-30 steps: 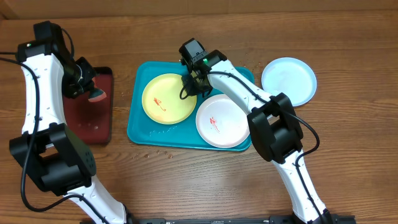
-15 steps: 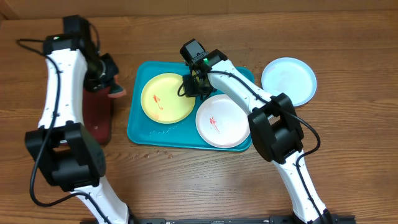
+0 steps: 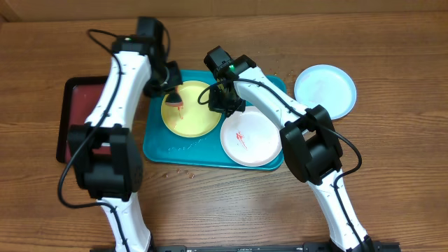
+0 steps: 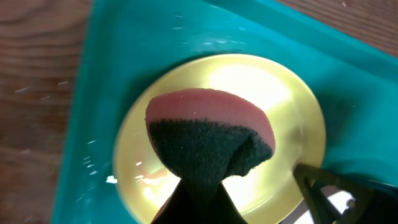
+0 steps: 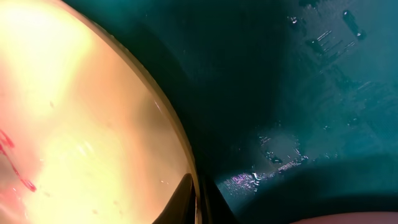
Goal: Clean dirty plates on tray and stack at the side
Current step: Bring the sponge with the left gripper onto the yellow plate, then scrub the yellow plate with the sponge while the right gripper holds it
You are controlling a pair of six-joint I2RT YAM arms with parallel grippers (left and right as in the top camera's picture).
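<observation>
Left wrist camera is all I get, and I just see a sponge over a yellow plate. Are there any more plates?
Observer: Yes. A white plate with a red smear lies beside your yellow plate, on the same turquoise tray.
Operator: Only that one?
Observer: No, a light blue plate lies off the tray, on the wooden table, to the right in the overhead view.
Operator: What's the other arm doing?
Observer: The right gripper is at the yellow plate's right edge. Its wrist camera shows its fingertips on either side of the rim.
</observation>
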